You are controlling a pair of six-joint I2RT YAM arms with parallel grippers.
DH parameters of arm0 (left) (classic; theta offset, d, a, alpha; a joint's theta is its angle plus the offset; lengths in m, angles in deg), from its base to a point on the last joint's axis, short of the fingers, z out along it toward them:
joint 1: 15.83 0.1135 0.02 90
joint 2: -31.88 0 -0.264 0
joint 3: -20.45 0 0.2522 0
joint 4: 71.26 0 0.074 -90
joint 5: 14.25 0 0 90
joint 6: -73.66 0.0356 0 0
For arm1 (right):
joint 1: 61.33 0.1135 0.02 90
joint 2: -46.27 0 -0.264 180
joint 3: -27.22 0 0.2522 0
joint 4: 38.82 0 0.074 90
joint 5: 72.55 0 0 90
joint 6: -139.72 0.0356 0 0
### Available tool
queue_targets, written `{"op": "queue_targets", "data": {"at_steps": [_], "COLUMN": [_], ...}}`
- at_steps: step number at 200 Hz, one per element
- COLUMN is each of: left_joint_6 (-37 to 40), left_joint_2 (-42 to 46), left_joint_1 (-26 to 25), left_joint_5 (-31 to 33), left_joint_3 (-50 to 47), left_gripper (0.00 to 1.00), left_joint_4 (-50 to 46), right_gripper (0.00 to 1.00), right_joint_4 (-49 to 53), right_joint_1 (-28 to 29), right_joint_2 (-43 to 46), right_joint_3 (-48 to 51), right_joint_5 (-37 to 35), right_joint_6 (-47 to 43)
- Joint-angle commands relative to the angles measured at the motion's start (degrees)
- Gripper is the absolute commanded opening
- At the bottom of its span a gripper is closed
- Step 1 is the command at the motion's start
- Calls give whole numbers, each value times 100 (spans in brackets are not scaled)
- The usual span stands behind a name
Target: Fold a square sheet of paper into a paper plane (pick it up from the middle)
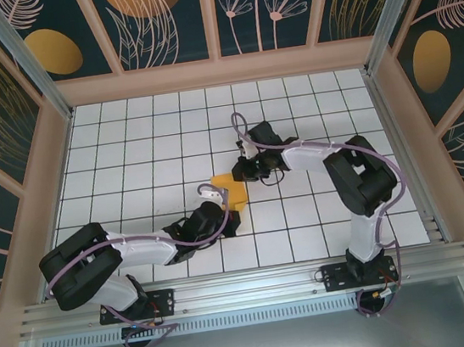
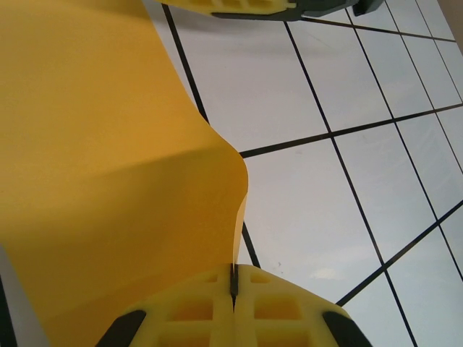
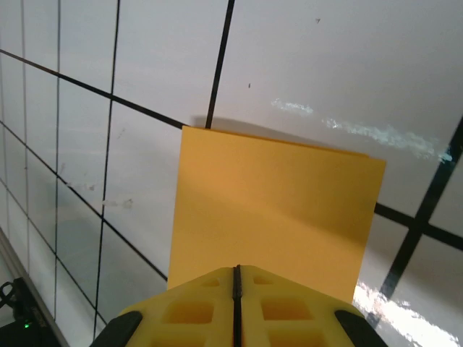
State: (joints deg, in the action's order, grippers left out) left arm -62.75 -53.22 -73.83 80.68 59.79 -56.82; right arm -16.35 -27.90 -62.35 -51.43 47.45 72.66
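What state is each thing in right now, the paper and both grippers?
square sheet of paper: bowed, pinched by the left gripper, not yet a dart shape
left gripper: shut on the paper's edge
right gripper: shut and empty, over the paper

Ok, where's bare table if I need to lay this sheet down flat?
Free: the table tiles from the left wall to the sheet of paper, and the band along the back wall. Crowded: centre, where left gripper pinches it and right gripper is over it, and the near edge under the left arm.
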Motion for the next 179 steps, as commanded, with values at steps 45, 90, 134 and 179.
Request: {"op": "queue_targets", "data": {"at_steps": [45,90,134,179], "left_joint_6": [-89,4,31,7], "left_joint_2": [113,-8,-2,-113], "left_joint_1": [262,589,693,694], "left_joint_5": [-266,-639,-608,-518], "left_joint_3": [-141,-105,-124,-190], "left_gripper": [0,0,0,0], "left_joint_4": [291,282,238,253], "right_gripper": [10,10,10,10], "right_joint_4": [995,1112,1211,1257], "right_joint_1": [203,221,228,229], "right_joint_2": [-892,-1031,-1083,-1040], "right_joint_3": [-725,-788,-842,-899], "right_joint_5": [-866,-920,-971,-974], "right_joint_6": [-873,-1090,-1160,-1109]}}
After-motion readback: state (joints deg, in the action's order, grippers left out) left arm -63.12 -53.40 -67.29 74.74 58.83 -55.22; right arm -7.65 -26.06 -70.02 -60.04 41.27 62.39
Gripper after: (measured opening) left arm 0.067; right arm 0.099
